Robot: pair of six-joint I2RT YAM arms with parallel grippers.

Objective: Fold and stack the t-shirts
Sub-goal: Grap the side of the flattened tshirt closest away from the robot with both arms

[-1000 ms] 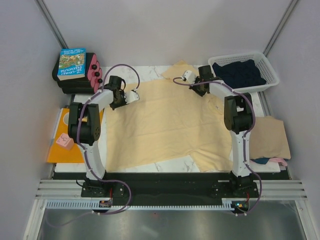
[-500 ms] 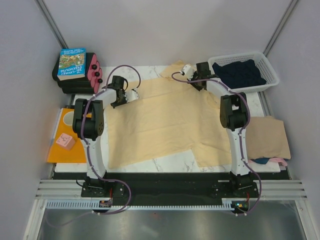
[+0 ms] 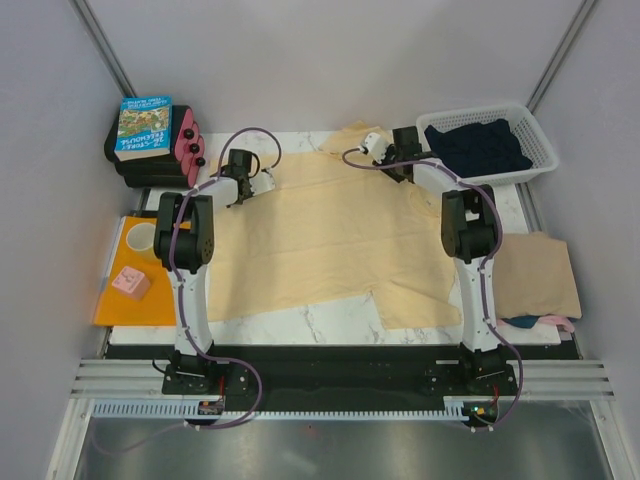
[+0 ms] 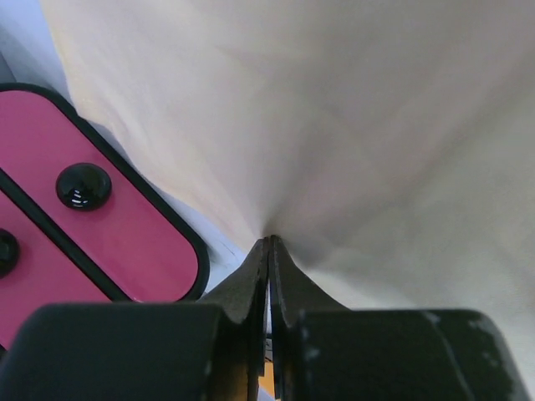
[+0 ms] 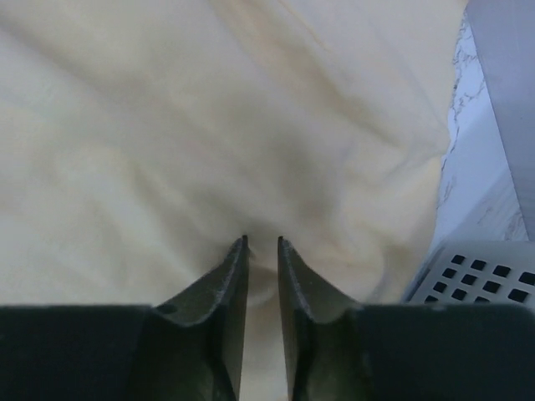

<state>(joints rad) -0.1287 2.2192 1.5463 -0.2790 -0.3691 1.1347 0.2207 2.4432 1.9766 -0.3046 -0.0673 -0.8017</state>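
Observation:
The large pale yellow t-shirt (image 3: 330, 240) lies spread over the marble table. My left gripper (image 3: 246, 186) is shut on its far left edge, next to the pink-topped cases; the cloth (image 4: 351, 134) bunches at the closed tips. My right gripper (image 3: 398, 152) is over the shirt's far right part (image 5: 251, 125), beside the basket, with its jaws slightly parted and opening. A dark navy shirt (image 3: 478, 146) lies in the white basket (image 3: 540, 165). A tan shirt (image 3: 535, 275) lies at the right, with a pink one (image 3: 556, 321) peeking from under it.
Black cases with pink tops (image 3: 188, 150) and a book (image 3: 146, 124) stand at the far left; one pink top shows in the left wrist view (image 4: 92, 217). An orange sheet (image 3: 125, 310) at the left holds a pink block (image 3: 130, 283) and a white cup (image 3: 143, 237).
Both grippers have moved toward the far edge of the table, dragging the yellow shirt with them. Its near hem has slid away from the front edge.

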